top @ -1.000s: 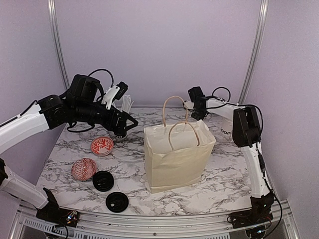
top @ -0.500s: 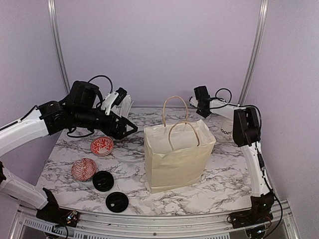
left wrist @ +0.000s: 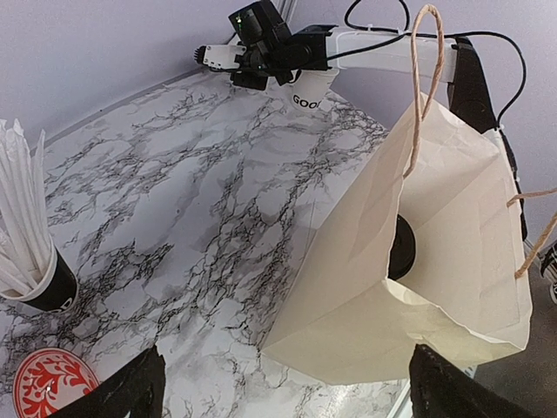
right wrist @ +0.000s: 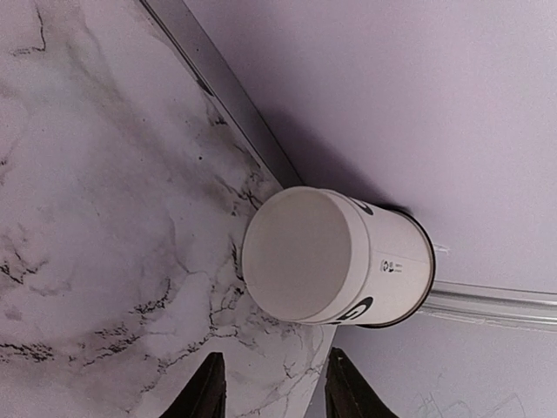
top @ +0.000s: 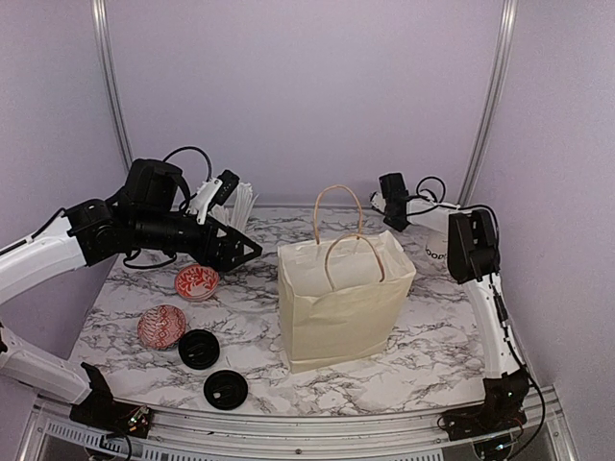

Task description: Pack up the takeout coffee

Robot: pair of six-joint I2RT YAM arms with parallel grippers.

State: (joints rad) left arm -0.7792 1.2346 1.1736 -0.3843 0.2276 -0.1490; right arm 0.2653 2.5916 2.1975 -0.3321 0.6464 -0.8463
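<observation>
A white paper cup (right wrist: 335, 261) with black lettering fills the right wrist view, pale base toward the camera and a black rim at its far end. It lies just ahead of my right gripper (right wrist: 277, 392), which is open with nothing between its fingers. From above, that cup (top: 435, 252) is at the back right, partly behind the right arm, and the right gripper (top: 392, 213) hovers near the back wall. The cream paper bag (top: 341, 298) stands mid-table; a round black lid (left wrist: 402, 248) shows inside it. My left gripper (left wrist: 287, 392) is wide open, left of the bag.
Two red-patterned bowls (top: 196, 281) (top: 160, 327) and two loose black lids (top: 199, 349) (top: 226, 389) lie at the front left. A black cup of white sticks (top: 240, 205) stands at the back left. The bag's twine handles (top: 338, 206) stand upright.
My right gripper has pulled back from the bag's handles toward the back right corner. My left gripper has barely moved and still hangs high above the bowl area.
</observation>
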